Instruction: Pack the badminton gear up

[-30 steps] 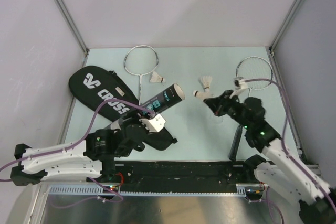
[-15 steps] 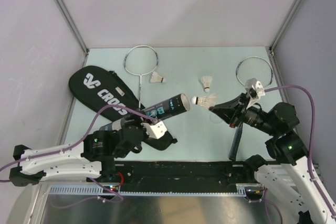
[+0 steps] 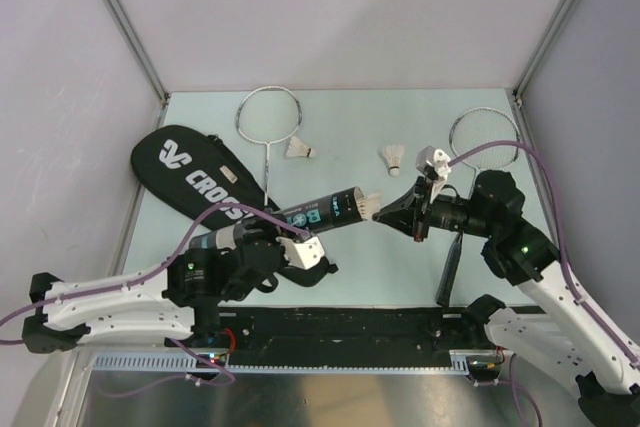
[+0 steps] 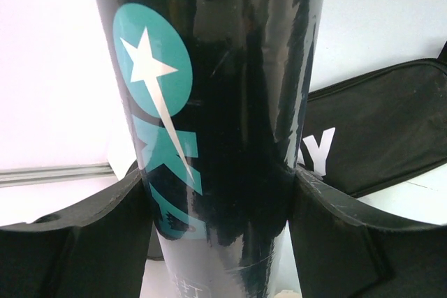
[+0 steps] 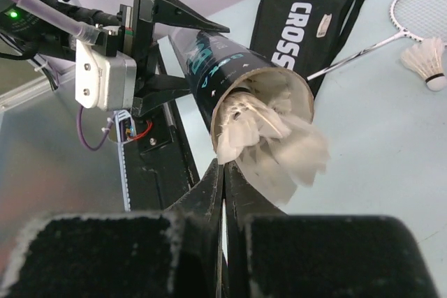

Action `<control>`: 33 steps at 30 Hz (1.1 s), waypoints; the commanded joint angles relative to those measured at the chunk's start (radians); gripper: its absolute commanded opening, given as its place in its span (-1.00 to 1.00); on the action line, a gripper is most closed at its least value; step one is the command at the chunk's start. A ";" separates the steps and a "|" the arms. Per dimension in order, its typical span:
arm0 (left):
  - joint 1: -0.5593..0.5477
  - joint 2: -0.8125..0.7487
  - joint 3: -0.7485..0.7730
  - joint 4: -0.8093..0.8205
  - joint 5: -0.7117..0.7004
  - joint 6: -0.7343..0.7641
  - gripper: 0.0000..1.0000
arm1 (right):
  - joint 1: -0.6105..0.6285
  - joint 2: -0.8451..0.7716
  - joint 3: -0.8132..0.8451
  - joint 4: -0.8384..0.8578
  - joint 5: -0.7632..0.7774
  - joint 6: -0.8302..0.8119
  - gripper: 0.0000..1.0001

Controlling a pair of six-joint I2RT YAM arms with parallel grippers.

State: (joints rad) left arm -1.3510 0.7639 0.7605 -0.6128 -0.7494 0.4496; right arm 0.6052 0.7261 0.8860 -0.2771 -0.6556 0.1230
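My left gripper (image 3: 287, 236) is shut on the long black tube (image 3: 320, 215) and holds it off the table, mouth towards the right; the tube fills the left wrist view (image 4: 216, 102) between my fingers (image 4: 91, 228). My right gripper (image 3: 385, 213) is shut on the feather edge of a white shuttlecock (image 3: 372, 204), which sits partly inside the tube's mouth (image 5: 262, 99). Its feathers (image 5: 283, 141) stick out above my closed fingertips (image 5: 224, 169). Two more shuttlecocks (image 3: 298, 149) (image 3: 395, 157) lie on the table. The black bag (image 3: 195, 179) lies at the left.
One silver racket (image 3: 268, 112) lies at the back left, its handle running under the bag and tube. The other racket (image 3: 484, 137) lies at the right, its black handle (image 3: 449, 272) under my right arm. Walls close off the sides and back. A black rail (image 3: 350, 325) runs along the near edge.
My right gripper has carried the shuttlecock left from the table's right side to the tube's mouth. The left gripper has lowered the tube's open end towards it.
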 commanded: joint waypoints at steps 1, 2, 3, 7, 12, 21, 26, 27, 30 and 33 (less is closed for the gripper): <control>-0.006 0.003 0.022 0.044 -0.009 0.053 0.13 | 0.021 0.048 0.051 0.043 -0.022 -0.066 -1.00; -0.005 0.002 0.021 0.046 -0.010 0.056 0.12 | 0.025 0.062 0.052 0.050 -0.032 -0.072 -1.00; -0.005 0.000 0.018 0.048 -0.011 0.062 0.13 | 0.031 0.072 0.054 0.055 -0.038 -0.081 -1.00; -0.005 -0.015 0.008 0.066 -0.003 0.079 0.13 | 0.054 0.109 0.056 0.070 -0.041 -0.111 -1.00; -0.006 -0.039 -0.014 0.088 0.003 0.112 0.15 | 0.061 0.145 0.056 0.087 -0.044 -0.118 -1.00; -0.005 -0.044 -0.039 0.133 -0.020 0.150 0.16 | 0.092 0.212 0.056 0.151 -0.092 -0.119 -1.00; -0.005 -0.053 -0.051 0.154 -0.035 0.162 0.16 | 0.098 0.220 0.056 0.153 -0.102 -0.118 -0.94; -0.005 -0.056 -0.053 0.157 -0.036 0.162 0.16 | 0.098 0.216 0.056 0.147 -0.089 -0.119 -0.86; -0.004 -0.065 -0.059 0.164 -0.045 0.162 0.16 | 0.095 0.187 0.056 0.117 -0.021 -0.105 -0.41; 0.000 -0.073 -0.065 0.171 -0.050 0.164 0.16 | 0.075 0.153 0.056 0.079 -0.002 -0.082 -0.04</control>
State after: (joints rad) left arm -1.3518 0.7177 0.6991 -0.5419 -0.7727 0.5926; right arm 0.6930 0.9318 0.9039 -0.1791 -0.6956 0.0292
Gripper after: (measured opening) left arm 0.709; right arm 0.373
